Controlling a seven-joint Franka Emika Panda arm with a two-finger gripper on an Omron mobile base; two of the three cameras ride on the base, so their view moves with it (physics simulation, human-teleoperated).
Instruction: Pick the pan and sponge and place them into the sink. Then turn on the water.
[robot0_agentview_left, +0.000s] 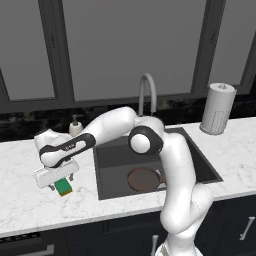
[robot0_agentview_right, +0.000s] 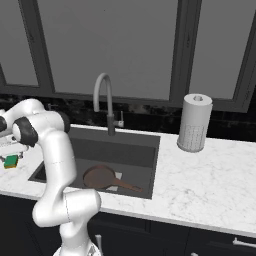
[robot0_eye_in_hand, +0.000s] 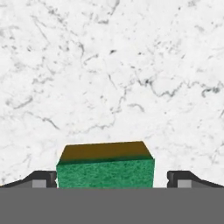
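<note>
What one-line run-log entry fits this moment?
pan: in sink | sponge: on counter, between open hand fingers | water: off

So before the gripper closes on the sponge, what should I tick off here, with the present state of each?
1. Pan already in the sink: ok.
2. Sponge centred between the fingertips in the hand view: not quite, close to the left one.
3. Gripper open wide enough, clear gap only on the right side of the sponge: ok.
4. Gripper low enough for the fingers to span the sponge's sides: cannot tell.
5. Free basin floor beside the pan for the sponge: ok.
6. Water off at the faucet: ok, no stream seen.
</note>
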